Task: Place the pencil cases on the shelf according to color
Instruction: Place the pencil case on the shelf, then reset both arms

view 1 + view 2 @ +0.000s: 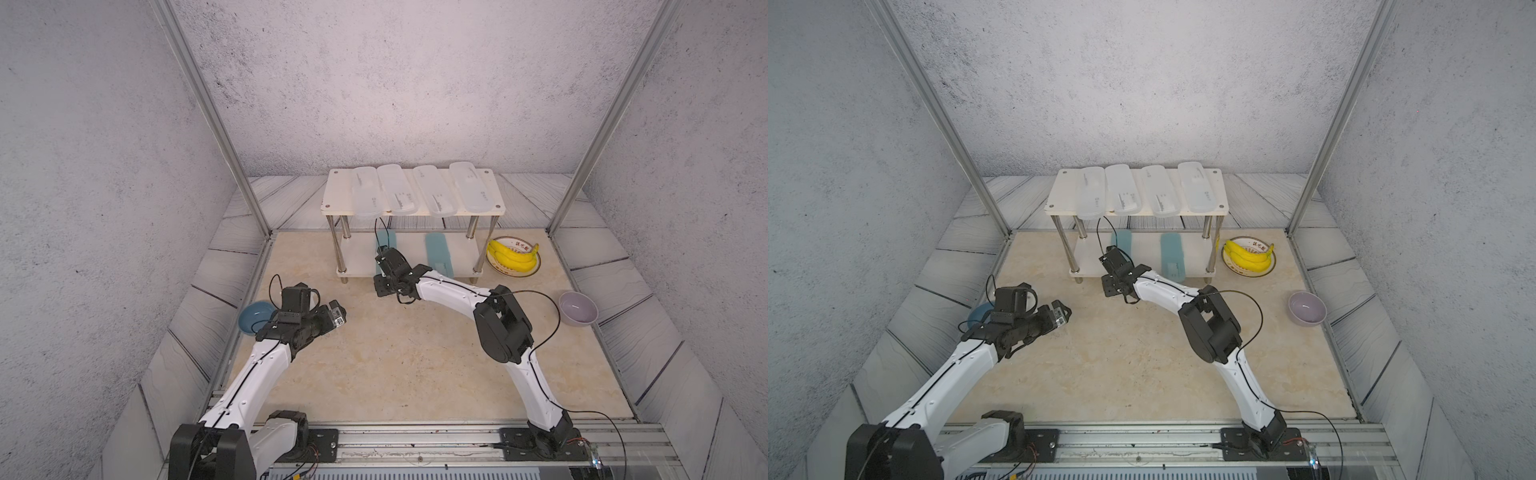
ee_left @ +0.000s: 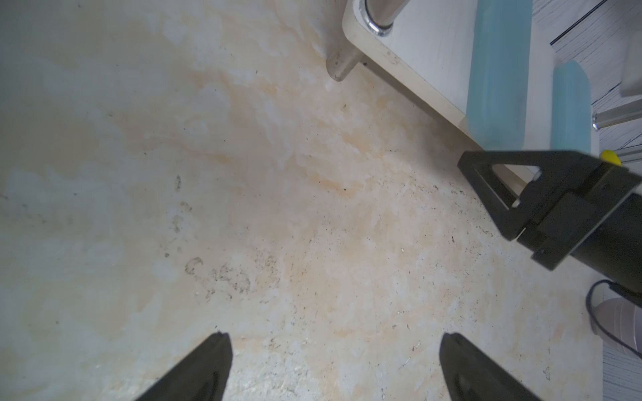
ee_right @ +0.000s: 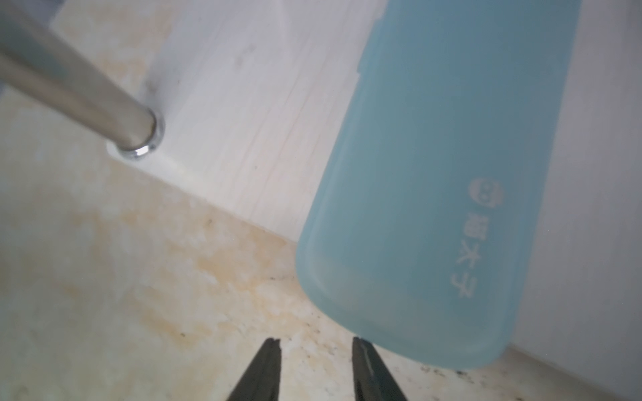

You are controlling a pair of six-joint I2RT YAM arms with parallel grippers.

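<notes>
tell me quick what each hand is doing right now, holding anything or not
left hand: open, holding nothing
right hand: open, holding nothing, teal pencil case beside it

A blue pencil case (image 3: 434, 208) is lying flat on the white board of the shelf (image 3: 243, 121), and its rounded end is sticking out past the board's edge, over the beige worktop (image 3: 121, 277). A shiny metal leg (image 3: 87, 93) is standing on the board's corner. The end effector (image 3: 316, 343) is keeping its dark fingertips (image 3: 271, 350) apart and is holding nothing. One fingertip is sitting just beside the case's end.
</notes>
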